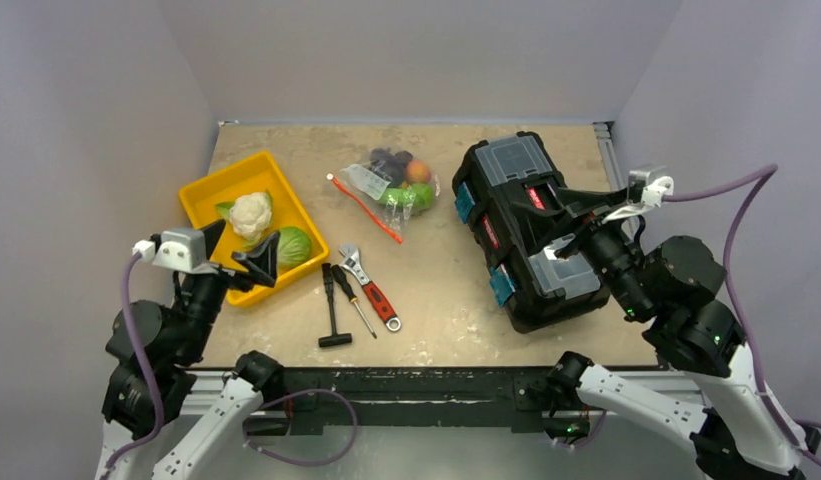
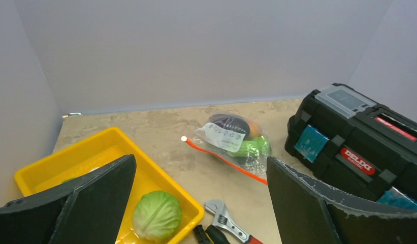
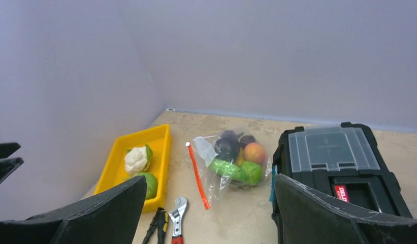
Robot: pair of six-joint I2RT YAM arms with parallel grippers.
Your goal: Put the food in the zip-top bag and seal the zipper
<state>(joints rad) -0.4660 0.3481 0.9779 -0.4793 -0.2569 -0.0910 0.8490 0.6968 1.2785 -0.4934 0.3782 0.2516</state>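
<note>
You see a crinkly, glossy clear plastic bag (image 2: 229,140) with a smooth red zipper (image 2: 224,159). The tray (image 1: 208,186) is shiny yellow plastic. The toolbox (image 2: 358,147) is matt black plastic with translucent lids. The wrench (image 1: 371,285) has a bright metal head. The table (image 1: 436,290) looks matt, mottled and scuffed.

Cauliflower (image 1: 250,212) and cabbage (image 1: 294,244) are being held in yellow tray (image 1: 214,186); wrench (image 1: 371,287) is being flanked by tray and black toolbox (image 1: 521,232).
</note>
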